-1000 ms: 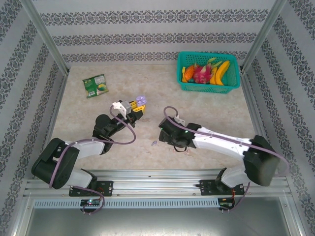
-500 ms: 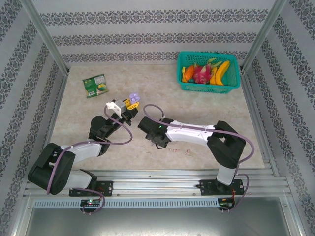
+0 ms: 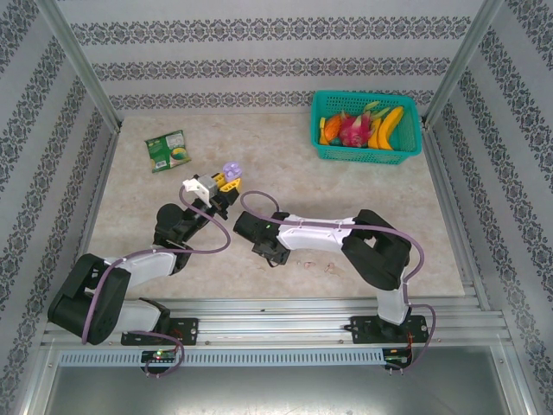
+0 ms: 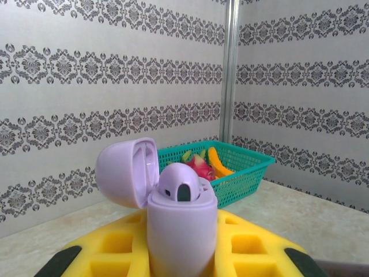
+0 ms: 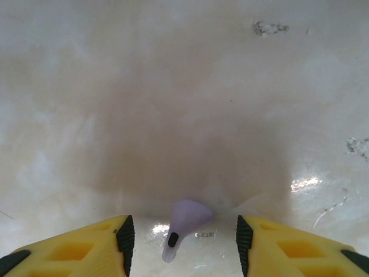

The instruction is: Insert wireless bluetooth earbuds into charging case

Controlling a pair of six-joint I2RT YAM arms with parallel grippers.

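Here, the right fingers [image 5: 86, 245] stand spread either side of a lilac earbud [image 5: 187, 222] lying on the counter [image 5: 173, 86]; centre it, then close gently. The left fingers [image 4: 253, 248] pinch the open charging case [image 4: 181, 231] upright.

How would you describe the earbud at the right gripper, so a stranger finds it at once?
On the table, find the right gripper, pointing down near the middle. The earbud lies between its open yellow fingers, touching neither. It is tiny, pale lilac, with a dark spot on its stem, far smaller than the lilac case in the left gripper.
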